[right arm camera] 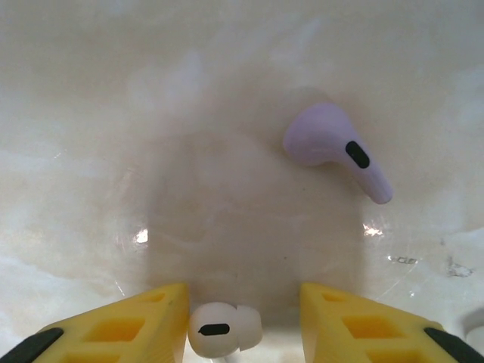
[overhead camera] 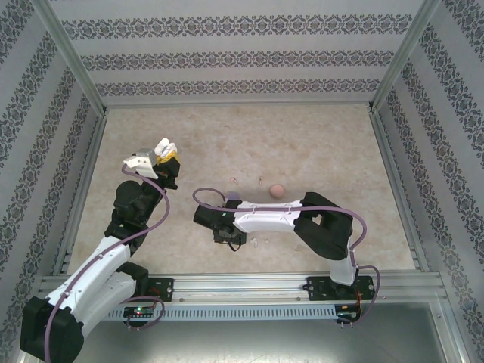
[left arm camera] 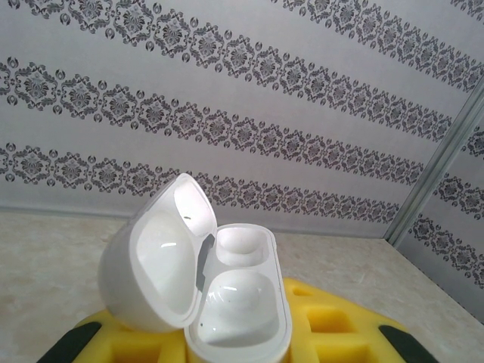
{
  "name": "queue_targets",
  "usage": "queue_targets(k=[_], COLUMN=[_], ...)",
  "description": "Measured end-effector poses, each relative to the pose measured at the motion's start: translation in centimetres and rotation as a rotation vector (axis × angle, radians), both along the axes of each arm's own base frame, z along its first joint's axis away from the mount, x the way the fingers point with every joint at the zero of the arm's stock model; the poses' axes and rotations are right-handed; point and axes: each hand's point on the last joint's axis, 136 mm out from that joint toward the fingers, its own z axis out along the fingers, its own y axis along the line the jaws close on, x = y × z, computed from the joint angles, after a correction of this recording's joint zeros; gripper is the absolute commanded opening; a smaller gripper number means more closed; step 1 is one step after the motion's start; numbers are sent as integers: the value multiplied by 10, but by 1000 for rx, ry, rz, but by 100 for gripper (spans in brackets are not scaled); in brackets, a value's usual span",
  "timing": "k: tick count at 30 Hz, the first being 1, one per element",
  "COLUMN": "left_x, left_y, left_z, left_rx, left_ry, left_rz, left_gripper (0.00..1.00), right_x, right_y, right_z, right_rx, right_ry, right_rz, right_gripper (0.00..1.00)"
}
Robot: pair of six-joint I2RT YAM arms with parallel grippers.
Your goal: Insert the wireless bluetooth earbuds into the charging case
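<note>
Ringing mottled beige tabletop (overhead camera: pixel 318 144), damask-striped walls (overhead camera: pixel 227 57)

Glossy white plastic charging case (left arm camera: pixel 243 306)

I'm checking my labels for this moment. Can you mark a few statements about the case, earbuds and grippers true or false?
1. The white charging case stands open, both wells empty. True.
2. The left gripper holds that case. True.
3. A purple earbud lies between the right gripper's fingers. False: a white earbud lies there; the purple one lies apart, farther out.
4. The right gripper is fully shut. False: its fingers stand apart around the white earbud.
</note>
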Motion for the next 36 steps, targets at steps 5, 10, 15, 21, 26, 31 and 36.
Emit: queue_targets(k=[5,10,15,21,26,31,36], left_x=[1,2,1,1,1,3,4], left_y=[-1,-2,-3,-3,-3,-4,-5], left_z=[-2,-4,-4,-4,-4,-8,-9], left_rx=[0,2,2,2,2,6,7], left_ry=[7,12,12,12,13,24,27], left_rz=[-1,-9,-12,-15,-16,-19,-19], left_gripper=[0,0,0,0,0,0,0], right_x=[0,0,0,0,0,0,-2], right_y=[-2,-1,-1,-1,-1,0,2], right_z=[0,-1,-1,-2,-2,-1,-1], right_rx=[-11,-17,-24,-39,-48,-43,-39], right_ry=[3,6,13,22,26,26,24], right_rz=[-2,-9,-37,-63,-74,-82,-78], right_gripper=[39,39,39,35,35,40,40])
